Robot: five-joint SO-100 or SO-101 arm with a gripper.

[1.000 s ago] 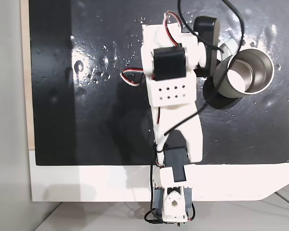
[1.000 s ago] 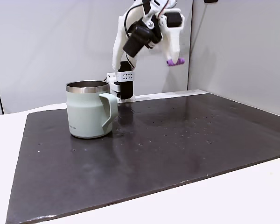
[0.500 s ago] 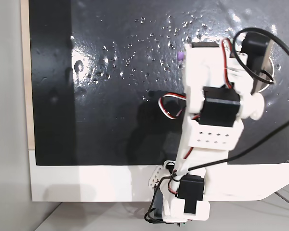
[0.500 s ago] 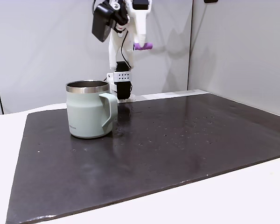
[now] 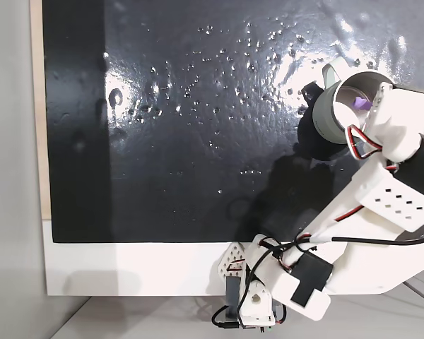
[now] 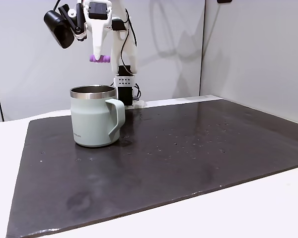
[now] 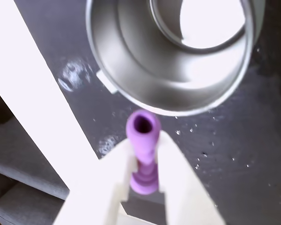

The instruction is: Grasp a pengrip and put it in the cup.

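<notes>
The hand (image 7: 145, 154) was clamped on the pengrip (image 7: 144, 140), pinching it around the middle so its open end poked out past the fingertips. In a fixed view from the side the hand (image 6: 98, 55) hung pointing down with the purple pengrip (image 6: 99, 58) lying crosswise at its tip, right above the cup (image 6: 93, 119), which sat below on the dark surface (image 6: 188, 158). Pengrip clear of the rim, not inside.
</notes>
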